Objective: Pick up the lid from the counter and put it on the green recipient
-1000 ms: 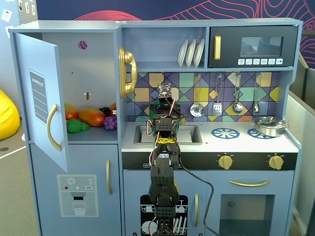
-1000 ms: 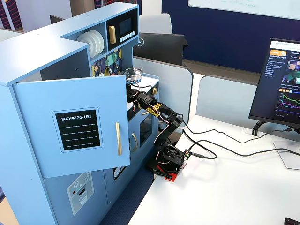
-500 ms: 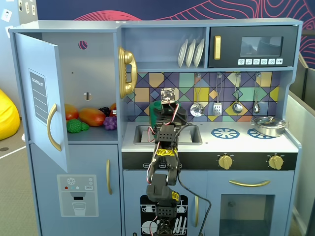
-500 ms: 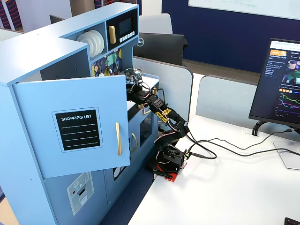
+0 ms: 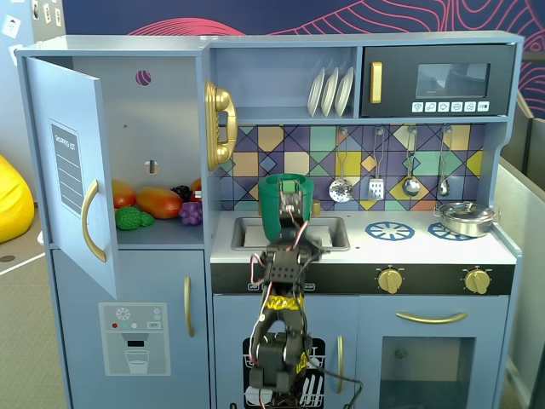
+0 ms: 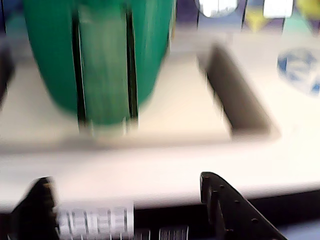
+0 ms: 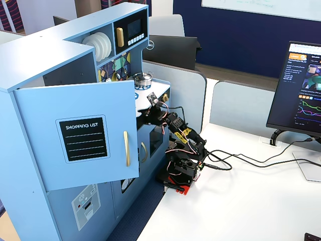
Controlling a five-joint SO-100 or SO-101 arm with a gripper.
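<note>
The green recipient [image 5: 277, 213] stands in the sink, left of its middle, its ribbed strap handle facing the wrist camera [image 6: 102, 60]. A flat green disc, the lid [image 5: 285, 178], appears to sit on its rim in a fixed view; the wrist view cuts the top off. My gripper [image 6: 124, 180] is open and empty, both black fingers [image 6: 227, 205] low over the counter's front edge, short of the pot. In a fixed view the gripper [image 5: 289, 200] stands in front of the pot. From the side, the gripper [image 7: 149, 104] is at the counter's edge.
The sink [image 5: 328, 232] lies around the pot. A silver pot [image 5: 464, 217] sits on the far right burner. Utensils [image 5: 375, 175] hang on the tiled back wall. The fridge door [image 5: 72, 196] stands open on the left, with toy food [image 5: 157, 203] inside.
The arm has drawn back and down from above the pot toward the counter's front edge, uncovering the pot with the green disc on top. The wrist view is blurred by motion.
</note>
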